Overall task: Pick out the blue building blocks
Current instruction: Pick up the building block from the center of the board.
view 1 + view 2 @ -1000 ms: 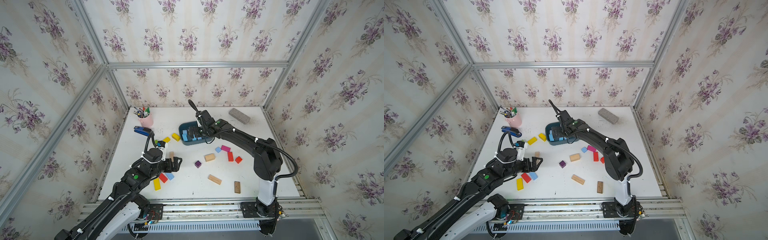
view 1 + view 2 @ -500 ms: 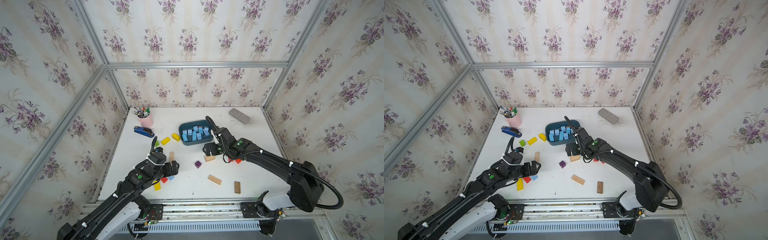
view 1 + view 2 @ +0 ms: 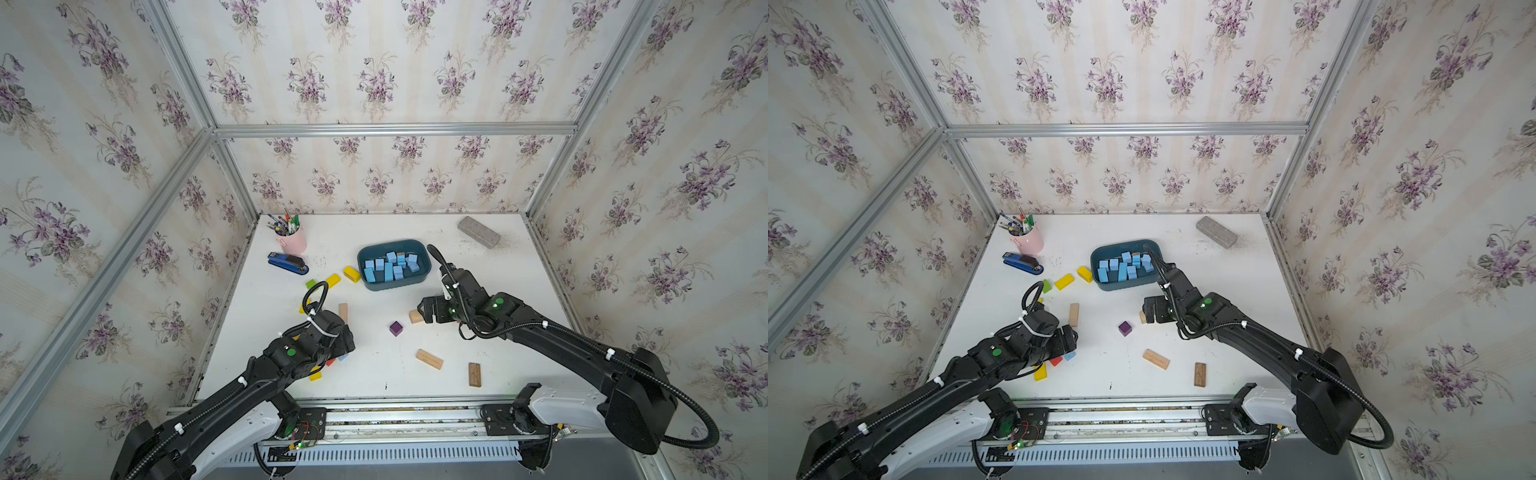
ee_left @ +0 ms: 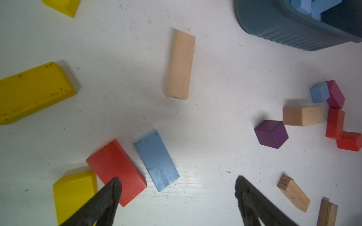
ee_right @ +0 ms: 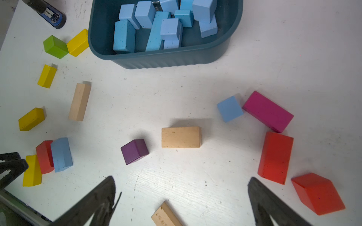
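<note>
Several blue building blocks (image 3: 390,266) lie in the dark teal bin (image 3: 392,286), also in the right wrist view (image 5: 156,25). One oblong blue block (image 4: 156,159) lies flat on the table beside a red block (image 4: 115,168). My left gripper (image 4: 178,185) hovers low just short of it, open, one finger over the red block. In a top view only that block's corner (image 3: 1070,355) shows by the left gripper (image 3: 1073,336). A blue cube (image 5: 229,108) touches a pink block (image 5: 267,111) ahead of my right gripper (image 5: 182,185), which is open and empty.
Yellow (image 3: 351,274), green, purple (image 3: 396,328), red (image 5: 275,156) and plain wood (image 3: 429,358) blocks lie scattered. A pink pen cup (image 3: 293,241) and a dark blue stapler (image 3: 286,262) stand at the back left, a grey block (image 3: 478,232) at the back right.
My right arm has swung from above the bin forward to the table's middle. My left gripper has come down and forward over the red and blue blocks, its jaws narrowing slightly.
</note>
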Action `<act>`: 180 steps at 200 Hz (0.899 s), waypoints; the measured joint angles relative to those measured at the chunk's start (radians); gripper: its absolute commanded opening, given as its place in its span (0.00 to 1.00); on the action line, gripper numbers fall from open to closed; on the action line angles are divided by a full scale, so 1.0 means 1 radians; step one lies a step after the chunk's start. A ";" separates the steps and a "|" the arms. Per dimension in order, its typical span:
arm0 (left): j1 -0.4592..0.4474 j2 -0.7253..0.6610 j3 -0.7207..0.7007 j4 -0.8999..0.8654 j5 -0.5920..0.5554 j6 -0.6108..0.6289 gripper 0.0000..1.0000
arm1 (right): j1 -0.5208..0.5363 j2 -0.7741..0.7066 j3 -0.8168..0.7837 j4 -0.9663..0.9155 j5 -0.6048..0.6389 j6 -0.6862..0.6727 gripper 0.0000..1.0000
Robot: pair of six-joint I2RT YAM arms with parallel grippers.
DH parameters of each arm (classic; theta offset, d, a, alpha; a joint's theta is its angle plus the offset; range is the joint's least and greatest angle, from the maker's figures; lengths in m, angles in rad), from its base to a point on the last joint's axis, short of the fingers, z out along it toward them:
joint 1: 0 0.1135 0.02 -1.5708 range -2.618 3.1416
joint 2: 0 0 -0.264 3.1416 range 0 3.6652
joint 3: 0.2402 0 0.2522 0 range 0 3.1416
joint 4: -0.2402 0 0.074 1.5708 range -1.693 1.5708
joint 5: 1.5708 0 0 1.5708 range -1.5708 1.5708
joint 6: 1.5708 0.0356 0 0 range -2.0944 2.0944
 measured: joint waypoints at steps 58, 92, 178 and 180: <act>0.001 0.195 0.089 0.001 -0.017 -0.030 0.87 | 0.000 -0.042 -0.002 0.000 0.023 0.016 1.00; 0.007 0.273 0.116 0.001 -0.017 -0.032 0.83 | 0.000 -0.025 0.031 0.001 0.029 0.016 1.00; 0.053 0.362 0.121 0.012 -0.016 -0.033 0.75 | 0.000 0.056 0.096 0.000 0.034 0.007 1.00; 0.054 0.364 0.121 0.013 -0.016 -0.033 0.74 | 0.000 0.056 0.097 0.000 0.035 0.006 1.00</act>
